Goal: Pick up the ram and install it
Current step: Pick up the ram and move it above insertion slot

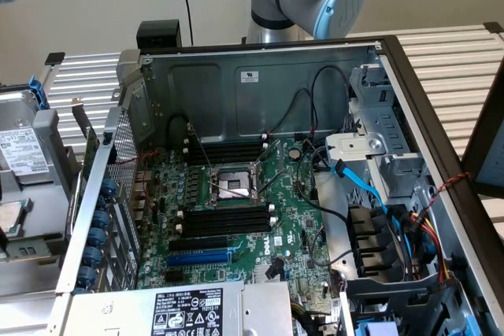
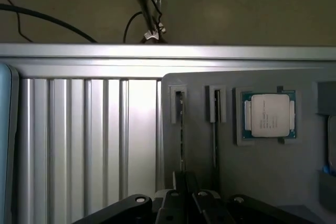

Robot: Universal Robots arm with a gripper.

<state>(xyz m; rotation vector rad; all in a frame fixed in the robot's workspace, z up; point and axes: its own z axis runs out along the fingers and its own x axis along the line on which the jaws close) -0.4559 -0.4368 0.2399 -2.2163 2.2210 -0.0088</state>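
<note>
1. See ram (image 2: 181, 129) on edge in the slot nearest the gray tray's (image 2: 199, 156) side edge.
2. Runs lengthwise straight ahead of gripper (image 2: 186, 184), near end just beside it; looks lined up.
3. Cannot tell whether gripper is open or closed.
4. Tight toward tray middle: looks like a second stick (image 2: 215, 124) in next slot. More room past tray edge, over ribbed table (image 2: 79, 140).

Ram (image 2: 181, 129), a long thin greenish circuit-board stick, showed edge-on only, so chips & label couldn't be made out. It stood upright on its long edge in a narrow groove of the grey moulded tray (image 2: 262, 182), not yet lifted out.
</note>
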